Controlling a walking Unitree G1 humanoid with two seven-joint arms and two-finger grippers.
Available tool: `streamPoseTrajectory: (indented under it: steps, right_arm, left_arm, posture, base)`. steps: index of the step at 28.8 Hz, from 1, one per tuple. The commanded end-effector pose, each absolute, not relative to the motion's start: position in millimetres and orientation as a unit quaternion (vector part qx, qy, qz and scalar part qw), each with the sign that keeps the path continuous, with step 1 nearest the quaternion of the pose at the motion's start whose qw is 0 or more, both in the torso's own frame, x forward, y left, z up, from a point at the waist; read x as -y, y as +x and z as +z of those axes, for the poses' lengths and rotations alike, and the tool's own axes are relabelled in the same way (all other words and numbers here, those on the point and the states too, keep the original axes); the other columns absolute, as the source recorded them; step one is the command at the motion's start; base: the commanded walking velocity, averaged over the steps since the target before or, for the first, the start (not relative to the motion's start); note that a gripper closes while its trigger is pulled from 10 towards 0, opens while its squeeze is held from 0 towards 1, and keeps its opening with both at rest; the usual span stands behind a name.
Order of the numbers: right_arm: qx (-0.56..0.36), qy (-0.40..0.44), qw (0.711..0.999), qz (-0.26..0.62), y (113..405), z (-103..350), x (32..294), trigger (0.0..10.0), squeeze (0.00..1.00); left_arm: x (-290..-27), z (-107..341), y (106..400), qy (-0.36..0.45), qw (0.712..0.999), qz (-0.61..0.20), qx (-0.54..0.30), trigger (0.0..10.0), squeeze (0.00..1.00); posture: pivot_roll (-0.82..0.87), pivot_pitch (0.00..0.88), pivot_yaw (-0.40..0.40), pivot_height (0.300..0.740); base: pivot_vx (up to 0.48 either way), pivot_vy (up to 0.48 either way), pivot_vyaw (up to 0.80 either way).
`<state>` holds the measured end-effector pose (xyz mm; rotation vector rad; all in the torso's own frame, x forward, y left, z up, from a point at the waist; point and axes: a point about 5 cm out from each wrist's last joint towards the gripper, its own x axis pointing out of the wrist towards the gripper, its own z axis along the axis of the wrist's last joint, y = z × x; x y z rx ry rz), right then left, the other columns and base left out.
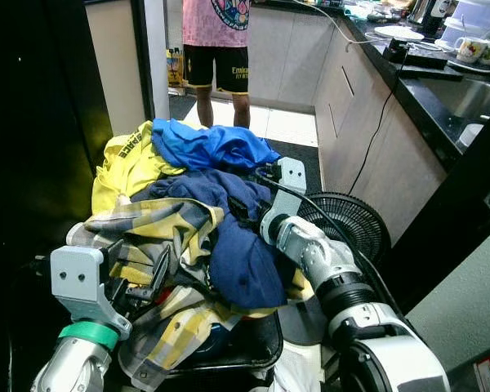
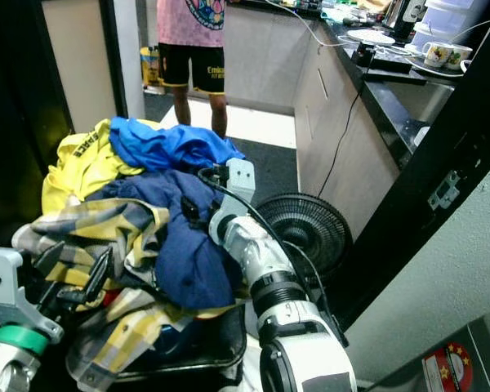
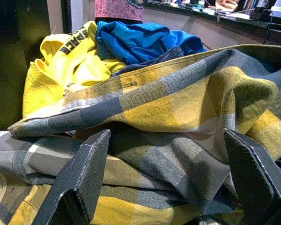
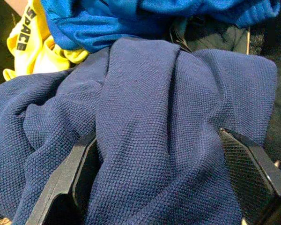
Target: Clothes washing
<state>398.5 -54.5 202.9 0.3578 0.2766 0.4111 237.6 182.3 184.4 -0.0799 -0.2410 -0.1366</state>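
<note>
Kitchen cabinets and a dark counter run down the right side, and from my seat the heap of mixed laundry (image 1: 188, 212) fills the black basket (image 1: 257, 347) straight ahead. My left gripper (image 3: 166, 180) has its fingers spread wide with the yellow-and-grey checked flannel shirt (image 3: 178, 112) bunched between them, not yet pinched. Beyond its tips lie a yellow printed jersey (image 1: 126, 163) and a bright blue top (image 1: 212, 145). My right gripper (image 4: 166, 180) is likewise open, the navy waffle-knit shirt (image 4: 145, 126) mounded between its fingers. I'd worry that closing now drags several tangled garments over the rim. Right of those fingers a black floor fan (image 1: 351, 224) and its cable crowd the arm; a person in black shorts (image 1: 216, 65) stands beyond.
</note>
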Motion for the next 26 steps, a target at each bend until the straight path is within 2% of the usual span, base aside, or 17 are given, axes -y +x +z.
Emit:
streamPoseTrajectory:
  steps: [1, 4, 5, 6, 7, 26]
  right_arm:
    - [-0.224, 0.170, 0.944, 0.174, 389, 162, 60, 10.0, 0.00]
    - [-0.227, 0.175, 0.943, 0.171, 389, 161, 60, 10.0, 0.00]
    - [-0.227, 0.177, 0.943, 0.171, 389, 162, 60, 4.4, 0.00]
    - [-0.227, 0.177, 0.943, 0.171, 389, 162, 60, 4.4, 0.00]
    - [-0.222, 0.181, 0.943, 0.168, 390, 163, 62, 0.0, 0.00]
    - [-0.190, 0.198, 0.947, 0.166, 392, 181, 65, 0.0, 0.00]
  left_arm:
    - [-180, 182, 236, -0.041, 0.990, -0.077, 0.111, 10.0, 0.00]
    - [-179, 182, 236, -0.041, 0.990, -0.079, 0.110, 10.0, 0.00]
    - [-179, 182, 236, -0.041, 0.990, -0.080, 0.109, 10.0, 0.00]
    - [-179, 182, 236, -0.041, 0.990, -0.080, 0.109, 10.0, 0.00]
    - [-179, 182, 237, -0.041, 0.990, -0.081, 0.109, 10.0, 0.00]
    - [-179, 181, 237, -0.041, 0.990, -0.082, 0.108, 10.0, 0.00]
  posture:
    - [0.10, 0.103, -0.033, 0.740]
    - [0.10, 0.102, -0.031, 0.740]
    - [0.10, 0.101, -0.030, 0.740]
    - [0.10, 0.101, -0.030, 0.740]
    - [0.10, 0.100, -0.030, 0.740]
    - [0.11, 0.081, -0.033, 0.740]
  base:
    - [0.000, 0.000, 0.00]
    - [0.000, 0.000, 0.00]
    - [0.000, 0.000, 0.00]
    - [0.000, 0.000, 0.00]
    - [0.000, 0.000, 0.00]
    - [0.000, 0.000, 0.00]
